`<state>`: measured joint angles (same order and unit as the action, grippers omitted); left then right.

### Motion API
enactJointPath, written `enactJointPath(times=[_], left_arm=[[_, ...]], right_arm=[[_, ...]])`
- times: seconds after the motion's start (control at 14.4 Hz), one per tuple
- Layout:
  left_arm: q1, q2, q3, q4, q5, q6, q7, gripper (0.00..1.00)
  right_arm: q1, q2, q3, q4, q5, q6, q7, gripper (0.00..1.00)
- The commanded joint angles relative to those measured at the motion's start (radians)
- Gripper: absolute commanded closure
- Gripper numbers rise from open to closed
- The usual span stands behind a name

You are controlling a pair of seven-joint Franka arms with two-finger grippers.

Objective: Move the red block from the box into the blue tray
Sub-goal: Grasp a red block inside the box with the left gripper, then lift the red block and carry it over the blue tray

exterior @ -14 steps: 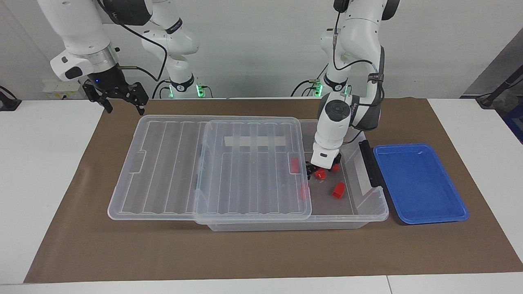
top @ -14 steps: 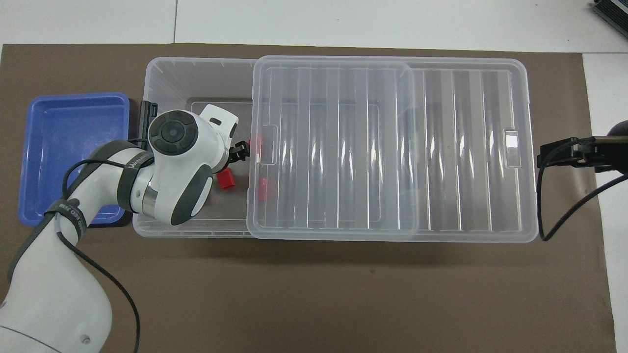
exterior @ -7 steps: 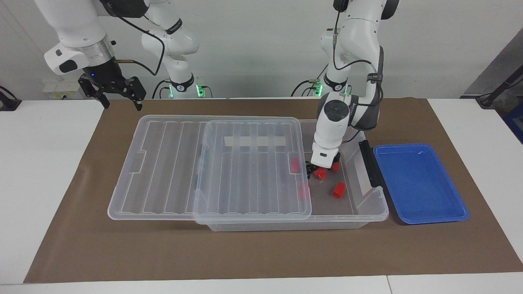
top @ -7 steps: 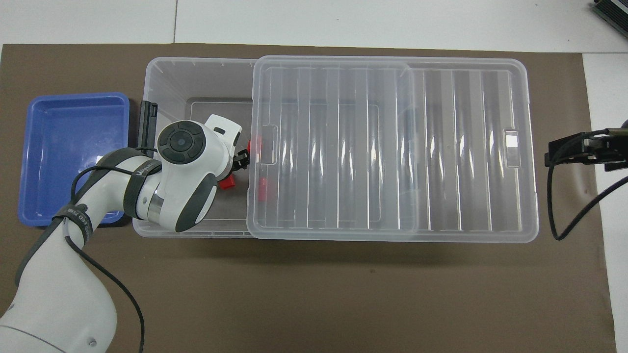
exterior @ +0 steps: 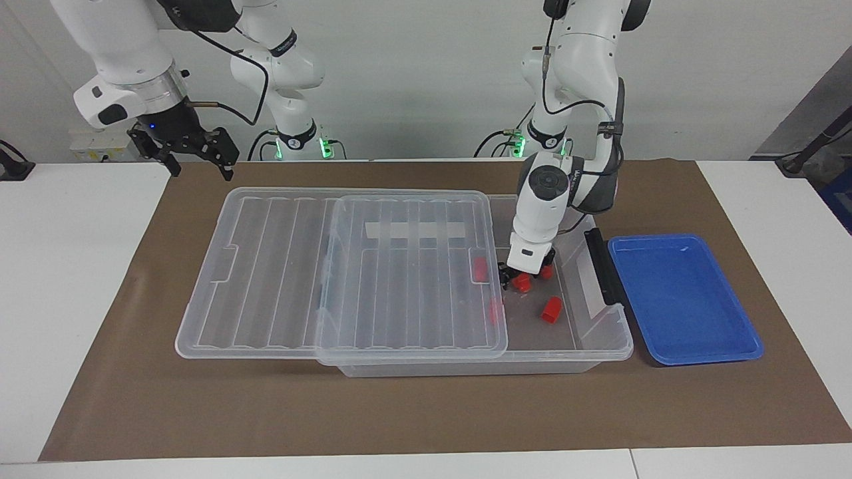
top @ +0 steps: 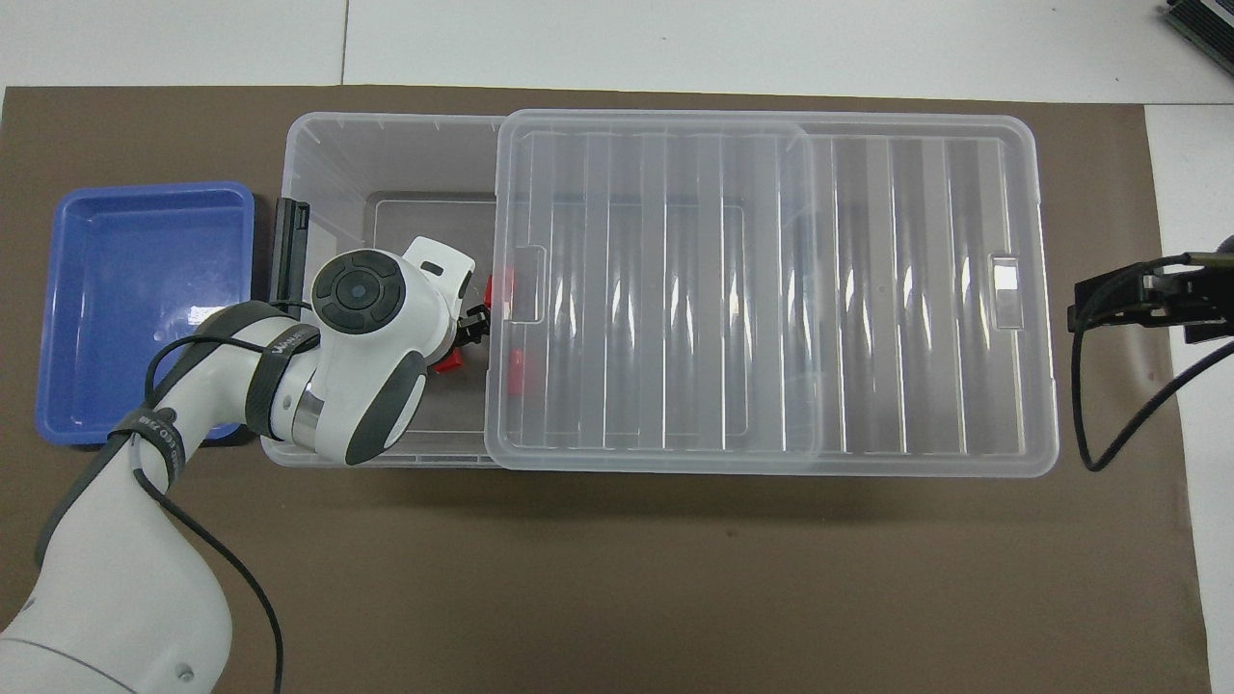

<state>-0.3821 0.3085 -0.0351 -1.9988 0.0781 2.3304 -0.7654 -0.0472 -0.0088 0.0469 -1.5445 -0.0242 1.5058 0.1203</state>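
The left hand (exterior: 521,279) is down inside the large clear plastic storage box (exterior: 602,346), in its uncovered end toward the left arm's end of the worktop. Its black fingers are still wide open around a small bright red chunky block (exterior: 522,284), only starting to close, and hold nothing yet. That block sits low in the box, on the floor.

A second red block (exterior: 551,310) stands on the box floor, farther from the robots than the one between the fingers. A third (exterior: 546,271) shows just beside the hand, nearer the robots. Two more red blocks (exterior: 480,269) lie under the edge of the ribbed see-through lid (exterior: 279,279), seen through it.

The lid is slid toward the right arm's end and covers most of the box. A black latch (exterior: 602,266) sits on the box end next to the shallow bright blue plastic tray (exterior: 692,356). The tray lies just beside the box on the brown mat (exterior: 426,412).

The right hand (exterior: 193,150) waits in the air over the mat's corner at the right arm's end, fingers spread wide and holding nothing.
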Motion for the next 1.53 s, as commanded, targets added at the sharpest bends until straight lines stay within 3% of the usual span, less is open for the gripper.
enactJointPath(times=[0.0,0.14,0.42,0.63,1.11,1.46], left_arm=[[0.002,-0.042,0.003,-0.048,0.019,0.02,0.012,0.52],[0.003,-0.042,0.003,-0.049,0.019,0.017,0.015,0.75],[0.005,-0.042,0.003,-0.048,0.019,0.015,0.018,0.87],[0.009,-0.042,0.003,-0.026,0.019,-0.029,0.02,0.87],[0.023,-0.106,0.01,0.241,-0.003,-0.472,0.075,0.87],[0.13,-0.132,0.012,0.451,-0.093,-0.751,0.234,0.87]], right_arm=[[-0.016,0.004,0.008,0.004,0.012,-0.009,0.018,0.0],[-0.016,0.004,0.008,0.004,0.012,-0.009,0.018,0.0],[-0.016,0.004,0.008,0.004,0.012,-0.009,0.018,0.0],[-0.016,0.004,0.008,0.004,0.012,-0.009,0.018,0.0],[-0.016,0.004,0.008,0.004,0.012,-0.009,0.018,0.0],[-0.016,0.004,0.008,0.004,0.012,-0.009,0.018,0.0]])
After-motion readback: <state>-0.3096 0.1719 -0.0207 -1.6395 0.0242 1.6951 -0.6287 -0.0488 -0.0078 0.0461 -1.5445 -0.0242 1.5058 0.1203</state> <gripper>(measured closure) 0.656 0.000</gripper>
